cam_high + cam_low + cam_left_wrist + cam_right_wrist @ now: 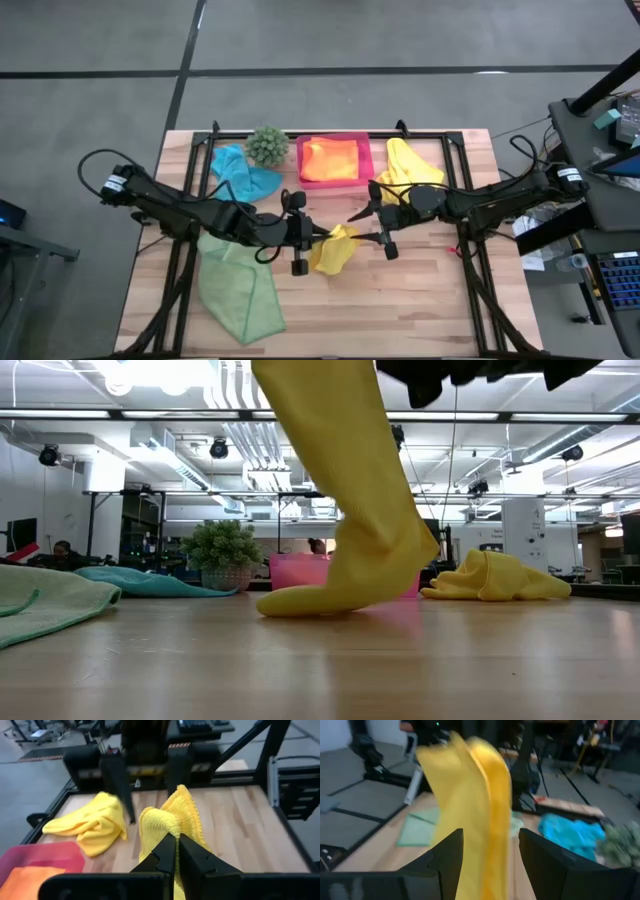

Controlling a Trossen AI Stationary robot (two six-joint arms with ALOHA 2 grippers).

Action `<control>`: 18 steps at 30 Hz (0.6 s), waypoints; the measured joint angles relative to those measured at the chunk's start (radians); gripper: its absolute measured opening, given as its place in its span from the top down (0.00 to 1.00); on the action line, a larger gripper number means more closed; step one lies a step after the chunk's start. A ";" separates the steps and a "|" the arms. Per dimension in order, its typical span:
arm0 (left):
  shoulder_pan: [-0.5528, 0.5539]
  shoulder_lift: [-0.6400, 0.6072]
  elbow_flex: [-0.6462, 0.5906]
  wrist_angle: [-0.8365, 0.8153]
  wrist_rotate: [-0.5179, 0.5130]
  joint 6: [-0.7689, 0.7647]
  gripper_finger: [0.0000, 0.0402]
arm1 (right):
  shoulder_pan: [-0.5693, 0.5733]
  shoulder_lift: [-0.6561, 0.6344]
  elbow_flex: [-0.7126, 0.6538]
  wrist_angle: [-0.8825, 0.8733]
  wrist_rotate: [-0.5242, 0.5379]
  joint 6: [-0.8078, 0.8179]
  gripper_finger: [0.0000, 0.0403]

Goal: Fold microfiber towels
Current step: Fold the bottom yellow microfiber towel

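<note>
A yellow towel [335, 252] hangs at the table's middle, and its lower end [300, 600] lies on the wood. My left gripper [322, 237] is shut on it from the left. My right gripper [372, 226] is open just right of it. In the right wrist view its two fingers stand on either side of the hanging towel [470, 795] without touching it. A second yellow towel [410, 170] lies crumpled at the far right. An orange towel [332, 157] lies in the pink tray [363, 170]. A teal towel [243, 172] lies far left and a light green towel [238, 285] near left. My left gripper pinches a bunched upper fold of the yellow towel [167, 827] between its two shut fingers, coming about level from the table's left. The towel stands up past the fingertips and hangs below them. Its lower end rests on the table, slack.
A small spiky green plant [267, 146] stands at the far edge between the teal towel and the pink tray. Black frame rails [470, 250] run along the table's left and right sides. Bare wood [400, 310] lies at the near right.
</note>
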 joint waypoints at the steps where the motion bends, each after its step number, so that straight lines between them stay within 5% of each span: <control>1: 0.002 0.007 0.000 0.001 -0.007 0.000 1.00 | 0.009 0.002 0.000 0.023 0.000 -0.005 0.55; 11: 0.020 0.042 0.000 0.005 -0.028 -0.003 1.00 | 0.048 0.044 0.000 0.153 0.112 -0.132 0.57; 18: 0.028 0.044 0.000 0.005 -0.043 -0.019 1.00 | 0.049 0.087 0.000 0.189 0.110 -0.180 0.71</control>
